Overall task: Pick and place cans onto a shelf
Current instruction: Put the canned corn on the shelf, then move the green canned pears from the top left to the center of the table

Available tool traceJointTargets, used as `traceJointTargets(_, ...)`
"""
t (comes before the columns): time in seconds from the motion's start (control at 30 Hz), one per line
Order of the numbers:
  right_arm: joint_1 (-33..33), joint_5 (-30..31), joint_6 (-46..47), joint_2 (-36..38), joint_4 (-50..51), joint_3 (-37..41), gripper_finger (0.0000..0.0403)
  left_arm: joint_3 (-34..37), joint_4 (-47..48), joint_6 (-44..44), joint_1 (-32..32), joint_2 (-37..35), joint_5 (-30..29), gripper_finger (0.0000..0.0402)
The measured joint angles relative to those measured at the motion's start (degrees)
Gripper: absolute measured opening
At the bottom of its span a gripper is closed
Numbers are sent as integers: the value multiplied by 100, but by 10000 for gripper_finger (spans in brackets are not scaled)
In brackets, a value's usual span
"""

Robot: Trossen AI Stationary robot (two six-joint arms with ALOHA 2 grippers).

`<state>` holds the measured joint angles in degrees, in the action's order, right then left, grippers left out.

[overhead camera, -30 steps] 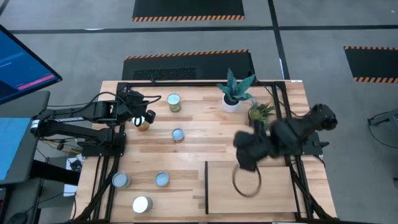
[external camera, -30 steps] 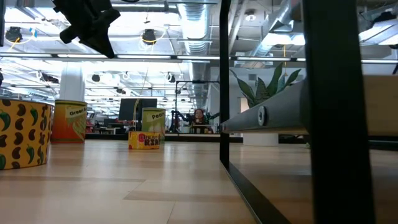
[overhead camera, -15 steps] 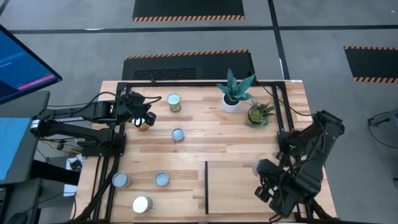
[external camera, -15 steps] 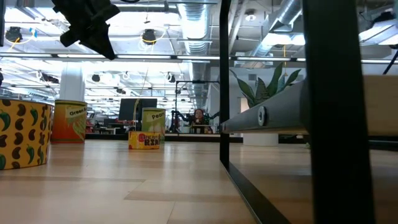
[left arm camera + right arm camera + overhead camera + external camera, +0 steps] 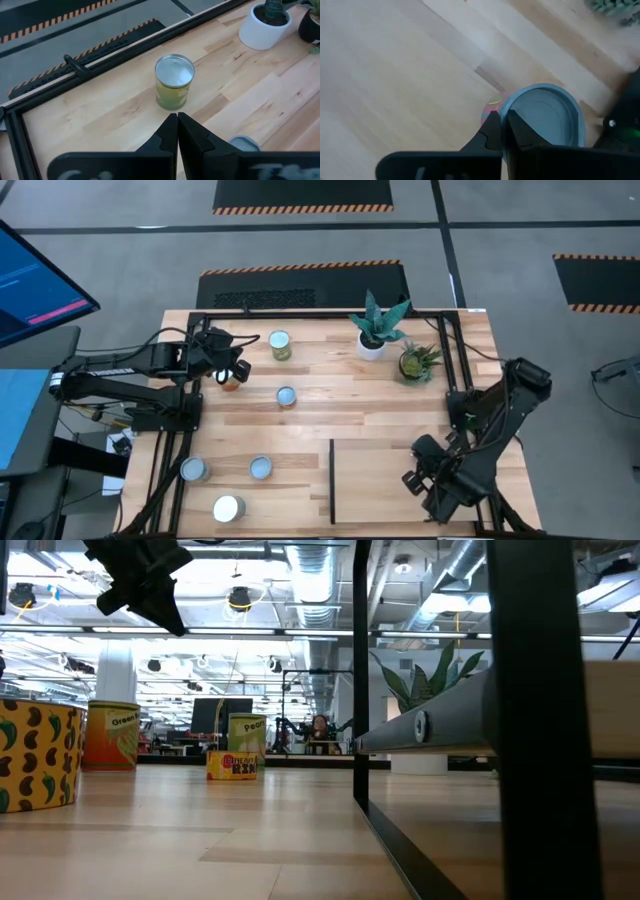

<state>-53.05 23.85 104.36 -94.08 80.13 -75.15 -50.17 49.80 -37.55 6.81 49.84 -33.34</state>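
Right gripper (image 5: pixel 502 131) over shelf (image 5: pixel 375 480), fingers pressed together, nothing gripped; blue-rimmed can (image 5: pixel 545 120) with pink label directly beyond fingertips, standing on the panel. Left gripper (image 5: pixel 177 131) likewise closed and empty, hovering at table's far-left; green-labelled can (image 5: pixel 174 82) upright just ahead, another can's rim (image 5: pixel 240 144) beside fingers.

A can (image 5: pixel 545 120) lies partly hidden behind the right pincer (image 5: pixel 501 131), its label unreadable.
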Motion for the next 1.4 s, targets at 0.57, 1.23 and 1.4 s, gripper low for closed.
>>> traceJointTargets(0.57,-134,-412,58,6,-1059,559,39,-1,-2,69,0,0,0,0)
traceJointTargets(1.23,-177,-946,74,-3,-929,202,88,-2,-2,27,0,0,-9,0)
traceJointTargets(1.4,-176,-937,73,-3,-296,-77,87,0,-4,27,2,0,-42,0)
